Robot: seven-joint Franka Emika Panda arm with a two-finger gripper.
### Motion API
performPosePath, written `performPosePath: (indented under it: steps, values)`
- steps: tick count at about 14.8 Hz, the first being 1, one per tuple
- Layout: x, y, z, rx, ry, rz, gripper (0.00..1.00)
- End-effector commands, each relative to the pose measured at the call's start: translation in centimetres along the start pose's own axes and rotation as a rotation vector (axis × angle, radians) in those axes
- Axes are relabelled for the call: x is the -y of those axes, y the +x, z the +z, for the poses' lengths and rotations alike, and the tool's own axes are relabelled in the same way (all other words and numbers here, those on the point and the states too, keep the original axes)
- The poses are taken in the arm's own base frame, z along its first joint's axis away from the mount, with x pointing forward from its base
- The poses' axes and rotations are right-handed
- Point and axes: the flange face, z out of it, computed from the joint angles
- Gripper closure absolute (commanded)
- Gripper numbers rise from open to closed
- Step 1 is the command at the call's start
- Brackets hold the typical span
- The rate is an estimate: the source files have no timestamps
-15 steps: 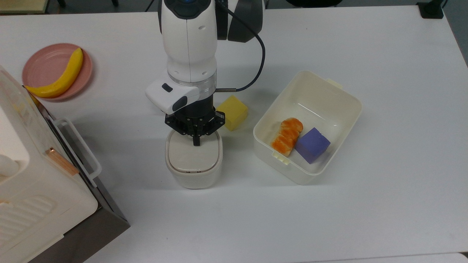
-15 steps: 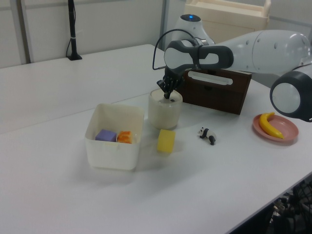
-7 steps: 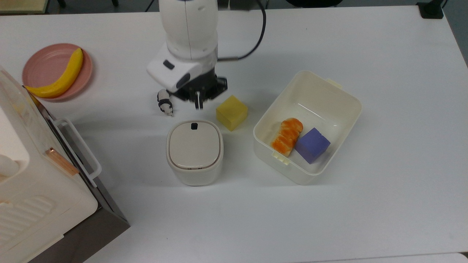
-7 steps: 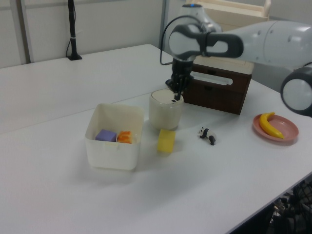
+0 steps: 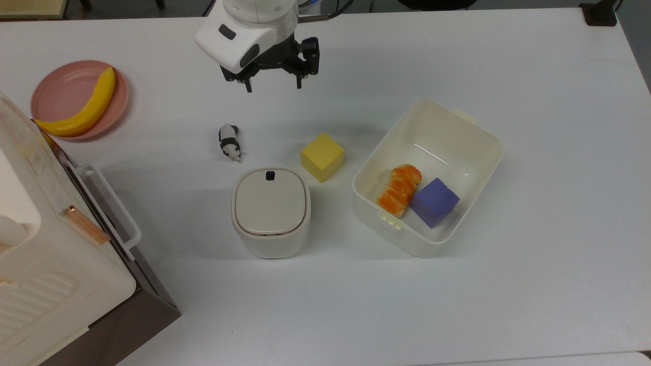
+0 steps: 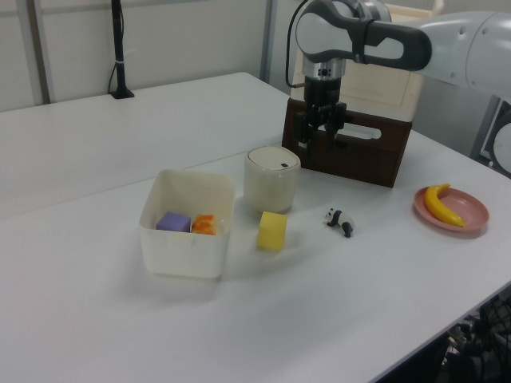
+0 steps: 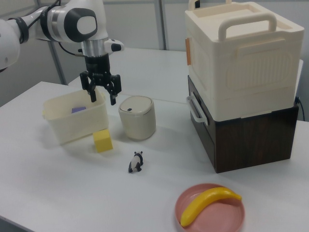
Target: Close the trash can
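The gripper [image 5: 273, 84] hangs wide open and empty, well away from the closed trash can [image 5: 270, 213]; moving back over it and descending again could press the button [image 5: 270, 175], popping the lid.

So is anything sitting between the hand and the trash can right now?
Nothing visible does. The hand hangs open above bare table, apart from the trash can, whose lid already lies flat. In the top view the toy panda and the yellow block flank the gap between them, off the straight line.
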Motion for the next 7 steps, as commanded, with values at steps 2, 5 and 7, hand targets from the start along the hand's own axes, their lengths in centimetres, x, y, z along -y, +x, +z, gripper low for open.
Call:
performPosePath:
  steps: [2,5,7]
  values:
    - [-1.8,-0.6,-0.3,-0.029,0.019,0.019,0.00]
    - [-2.9,-0.7,-0.5,-0.038,0.018,0.042,0.00]
    - [-2.7,-1.3,-1.5,-0.053,0.014,0.079,0.00]
